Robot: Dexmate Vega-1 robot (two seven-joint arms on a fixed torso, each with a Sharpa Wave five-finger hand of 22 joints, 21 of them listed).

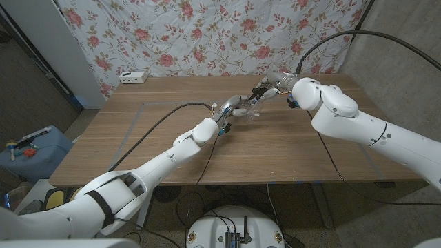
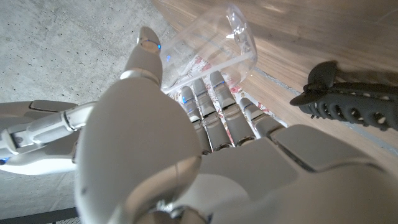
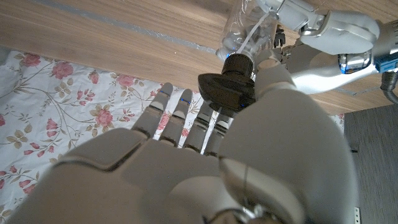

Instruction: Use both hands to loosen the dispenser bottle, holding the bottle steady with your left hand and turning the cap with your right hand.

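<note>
The left arm is stretched from seven o'clock toward table centre, its left hand (image 1: 231,108) wrapped around the clear dispenser bottle (image 2: 208,50). At one o'clock of it, the right hand (image 1: 270,88) is partly open at the black cap (image 3: 229,89).

Left hand (image 2: 186,149) has its fingers (image 2: 205,112) wrapped around a clear plastic bottle (image 2: 211,46), thumb up along one side of it. Past the bottle you can see the wooden table (image 2: 311,31) with a taped line on it. A black ribbed cable sleeve (image 2: 348,102) sits just beside the hand, apart from the bottle.
</note>
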